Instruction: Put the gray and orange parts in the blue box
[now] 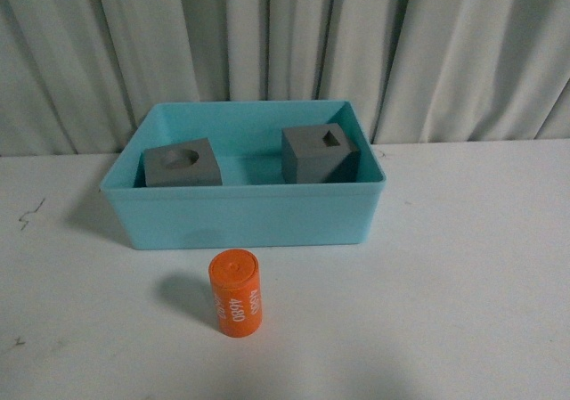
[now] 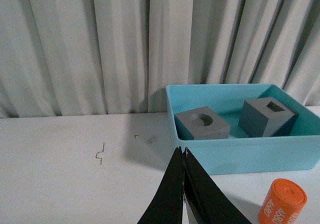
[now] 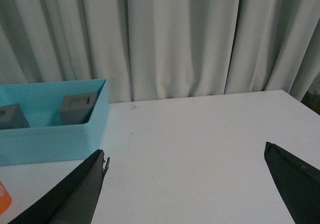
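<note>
Left pincer (image 2: pixel 181 152) has its two black blades pressed together with nothing between them, hanging over the white surface (image 1: pixel 463 311). The right pincer (image 3: pixel 185 151) is spread wide apart and also empty, above bare surface on the right side.

A small orange plastic cylinder with white digits (image 1: pixel 235 293) stands on end on the surface, just in front of the near wall of the light turquoise rectangular plastic bin (image 1: pixel 240 217) and apart from it. From the left wrist view the cylinder (image 2: pixel 283 201) is near the closed blades but not touching them; from the right wrist view only a sliver of it (image 3: pixel 2 196) shows at the picture's edge.

Both matte gray cubes lie inside the bin. The cube with the round recess (image 1: pixel 183 165) sits at the left end, close to the front wall, recess facing up. The cube with the rectangular recess (image 1: pixel 319 153) sits toward the right end, nearer the back, turned at an angle, and the two are apart from each other.

The bin rests near the far edge of the surface. A thin dark scribble (image 2: pixel 100 154) marks the surface to the left of the bin. Pale pleated curtains (image 1: pixel 267 35) hang behind everything.
</note>
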Available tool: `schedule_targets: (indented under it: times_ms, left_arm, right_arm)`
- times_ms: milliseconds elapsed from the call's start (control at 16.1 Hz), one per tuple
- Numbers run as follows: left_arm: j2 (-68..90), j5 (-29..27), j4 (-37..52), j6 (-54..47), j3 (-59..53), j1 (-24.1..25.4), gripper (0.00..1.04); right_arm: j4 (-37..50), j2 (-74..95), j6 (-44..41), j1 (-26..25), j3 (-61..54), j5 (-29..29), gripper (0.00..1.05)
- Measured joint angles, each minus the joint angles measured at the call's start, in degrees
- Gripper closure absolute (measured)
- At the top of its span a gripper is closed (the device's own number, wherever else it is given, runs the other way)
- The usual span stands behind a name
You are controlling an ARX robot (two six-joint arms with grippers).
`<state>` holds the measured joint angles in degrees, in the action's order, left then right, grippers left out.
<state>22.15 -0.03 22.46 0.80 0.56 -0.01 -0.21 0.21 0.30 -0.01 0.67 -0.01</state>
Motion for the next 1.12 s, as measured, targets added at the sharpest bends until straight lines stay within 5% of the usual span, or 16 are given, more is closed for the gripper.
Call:
schedule_targets:
  times_ms: [996, 1120]
  left_arm:
    - [-21.79, -0.02, -22.77, 0.0, 0.04, 0.0, 1.03]
    - [-21.79, 0.02, -22.69, 0.0, 0.04, 0.0, 0.86]
  right_arm:
    - [0.0, 0.0, 0.0, 0.0, 0.0, 0.02, 0.07]
    - [0.0, 0.0, 0.0, 0.0, 0.0, 0.0, 0.07]
